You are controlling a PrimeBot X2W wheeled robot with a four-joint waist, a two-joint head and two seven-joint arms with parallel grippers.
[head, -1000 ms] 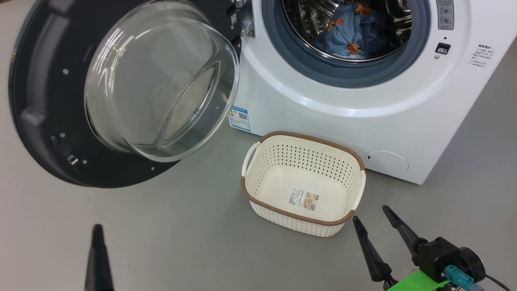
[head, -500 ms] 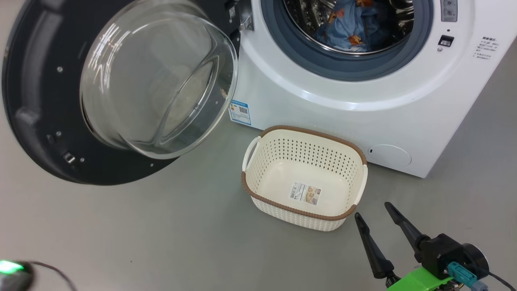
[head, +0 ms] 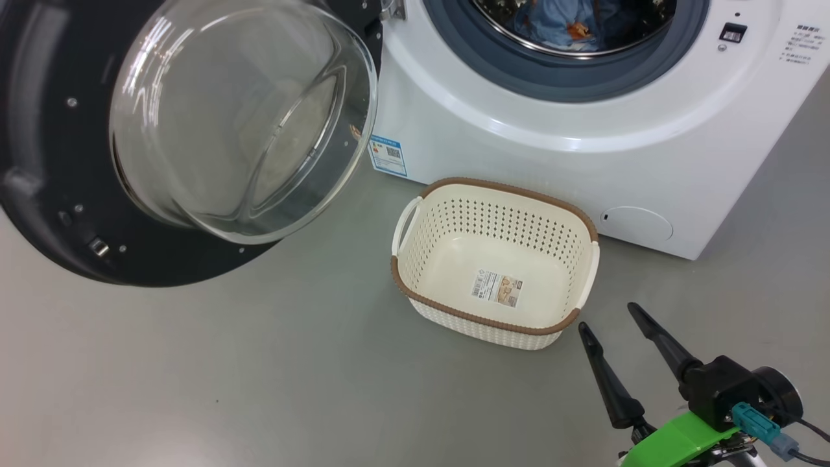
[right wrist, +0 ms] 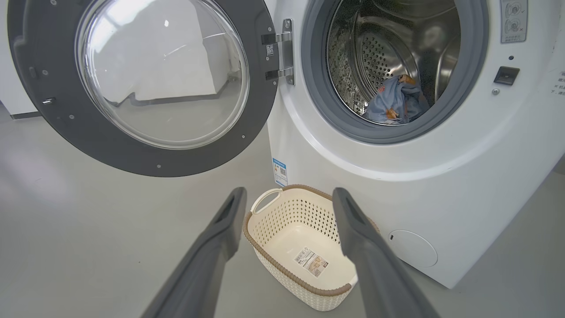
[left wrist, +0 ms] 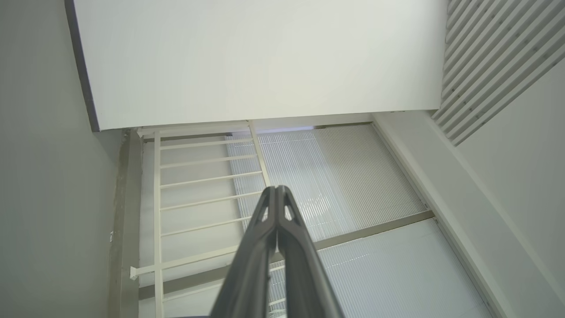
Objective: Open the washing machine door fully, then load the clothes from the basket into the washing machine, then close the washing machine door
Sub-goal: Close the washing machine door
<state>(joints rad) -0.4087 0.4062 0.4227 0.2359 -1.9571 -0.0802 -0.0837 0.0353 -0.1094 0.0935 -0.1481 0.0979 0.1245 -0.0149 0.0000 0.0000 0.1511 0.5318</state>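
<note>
Clothes (right wrist: 395, 104) in drum; basket (head: 496, 194) empty; door (head: 39, 130) open

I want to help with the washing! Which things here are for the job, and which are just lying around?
For the job:
washer
door
clothes
basket

Just there:
blue sticker
label in the basket
round flap low on the washer

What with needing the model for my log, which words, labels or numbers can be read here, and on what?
None can be read.
Blue sticker on washer front: too small.
Label in basket: too small.
Print on washer's right front: blurred.
Grey panel near it: blurred.
</note>
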